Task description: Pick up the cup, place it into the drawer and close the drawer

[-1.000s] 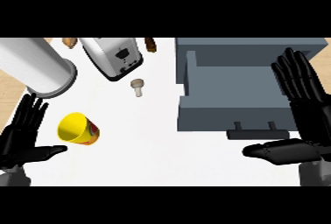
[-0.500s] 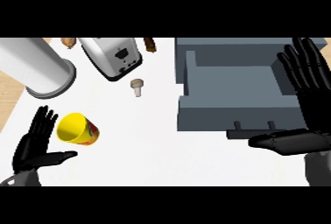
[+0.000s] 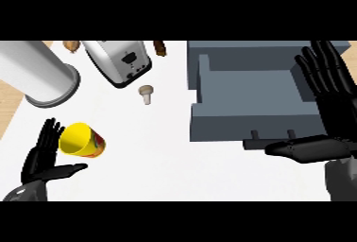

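A yellow cup [image 3: 80, 140] with a red band stands upright on the white counter at the lower left, its mouth facing up. My left hand [image 3: 43, 159] is open just left of it, fingers straight up beside the cup's rim, thumb out below it. The grey drawer [image 3: 254, 106] stands pulled open at the right, its inside bare, with its handle [image 3: 273, 138] on the near face. My right hand [image 3: 331, 108] is open along the drawer's right side, fingers stretched far up and thumb lying across by the handle.
A large white cylinder [image 3: 38, 71] stands at the upper left. A silver toaster [image 3: 118, 61] sits at the top middle, with a small mushroom [image 3: 146, 92] below it. Brown food pieces [image 3: 159, 47] lie along the far edge.
My left hand has moved right and slightly down until it stands right beside the cup. My right hand has shifted slightly right and up along the drawer's side. The cup stays in place.
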